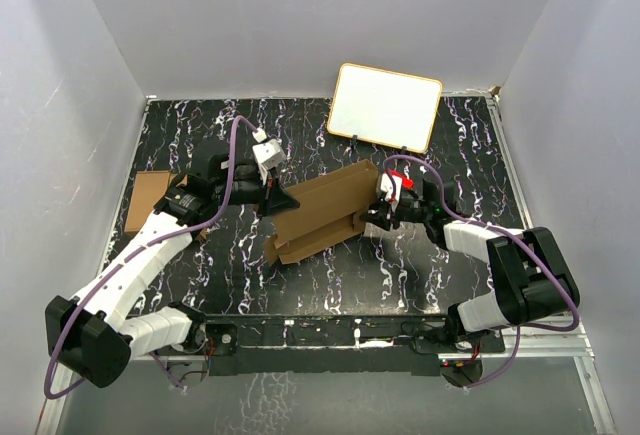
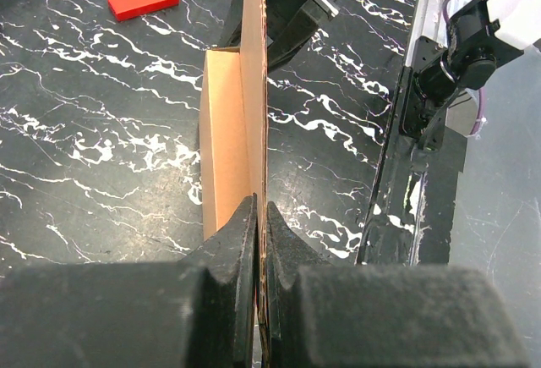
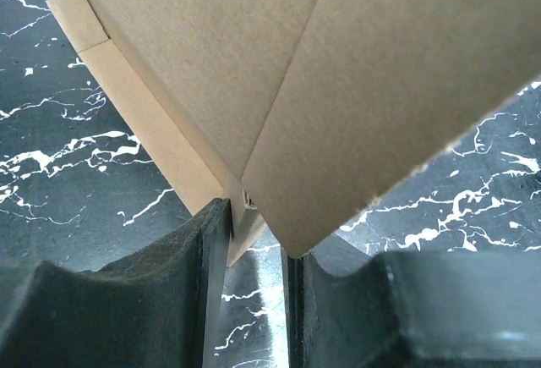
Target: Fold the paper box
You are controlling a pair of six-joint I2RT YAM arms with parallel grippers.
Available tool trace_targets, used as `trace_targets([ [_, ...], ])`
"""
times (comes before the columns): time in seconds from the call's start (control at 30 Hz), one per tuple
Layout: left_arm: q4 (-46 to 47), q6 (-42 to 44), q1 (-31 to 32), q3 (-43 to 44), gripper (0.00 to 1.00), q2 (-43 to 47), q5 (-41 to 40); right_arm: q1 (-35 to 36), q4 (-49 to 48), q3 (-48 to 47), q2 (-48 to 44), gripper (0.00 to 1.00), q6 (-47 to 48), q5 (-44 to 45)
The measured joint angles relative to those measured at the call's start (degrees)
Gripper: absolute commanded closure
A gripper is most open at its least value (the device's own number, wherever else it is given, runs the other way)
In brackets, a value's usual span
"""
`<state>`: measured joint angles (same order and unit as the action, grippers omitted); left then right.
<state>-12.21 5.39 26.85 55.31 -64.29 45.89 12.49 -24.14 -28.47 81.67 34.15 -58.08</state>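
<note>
When we count what lies on the worktop (image 1: 330,285), we find one paper box (image 1: 322,213), one white board with a yellow rim (image 1: 385,105), one small red block (image 2: 144,0) and some flat brown cardboard (image 1: 148,198) at the left edge. We cannot tell how many pieces that cardboard has. Two arms reach in from the near edge, each with one gripper.

The paper box is near the middle of the worktop, between the two grippers, and its long side runs slanted from near left to far right. It is only partly folded. In the left wrist view one panel stands upright on its edge and a second panel meets it at a crease, so together they make an open trough. The red block lies apart from the box, on the far side of it.

The left gripper (image 2: 260,216) is closed tight on the thin upright panel at the left end of the box. The right gripper (image 3: 256,233) is at the right end. Its jaws stand a little apart, with a folded corner of the box between them. One finger (image 3: 211,233) touches a narrow strip of cardboard, and the other is partly covered by a flap. We cannot tell if this gripper already presses on the box.

The white board leans at the far side, well apart from the box.
</note>
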Motion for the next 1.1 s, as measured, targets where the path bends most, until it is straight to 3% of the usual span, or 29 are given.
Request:
trace_targets([
  [0.4,0.2,-0.7,0.0,0.0,1.0,0.0,0.0,1.7,-1.4,0.0,0.0,0.76,-1.4,4.0],
  [0.87,0.7,-2.8,-0.1,0.0,1.0,0.0,-0.4,2.7,-2.1,0.0,0.0,0.71,-3.3,6.2],
  [1.1,0.8,-3.5,-0.1,0.0,1.0,-0.1,-0.6,3.1,-2.5,0.0,0.0,0.88,-4.2,8.0],
])
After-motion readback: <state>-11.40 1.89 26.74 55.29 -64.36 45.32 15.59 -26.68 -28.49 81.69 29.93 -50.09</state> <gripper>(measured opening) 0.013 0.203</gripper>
